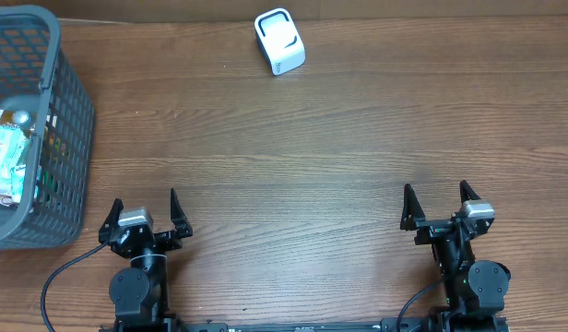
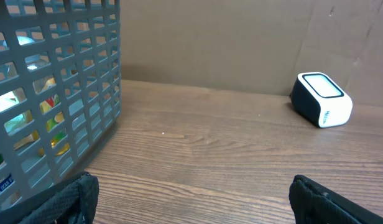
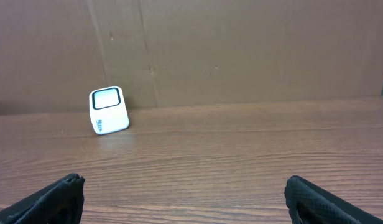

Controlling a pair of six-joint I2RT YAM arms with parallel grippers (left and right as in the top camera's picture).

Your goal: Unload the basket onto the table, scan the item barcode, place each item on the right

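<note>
A white barcode scanner with a dark window stands at the back of the table; it also shows as the scanner in the left wrist view and the scanner in the right wrist view. Packaged items lie inside the grey basket at the left; I cannot make out a barcode on them. My left gripper rests open near the front left, with nothing between its fingers. Open and empty too, my right gripper sits at the front right.
The grey mesh basket fills the left of the left wrist view, close to the left arm. A brown cardboard wall closes off the table's back edge. Bare wooden tabletop lies between the grippers and the scanner.
</note>
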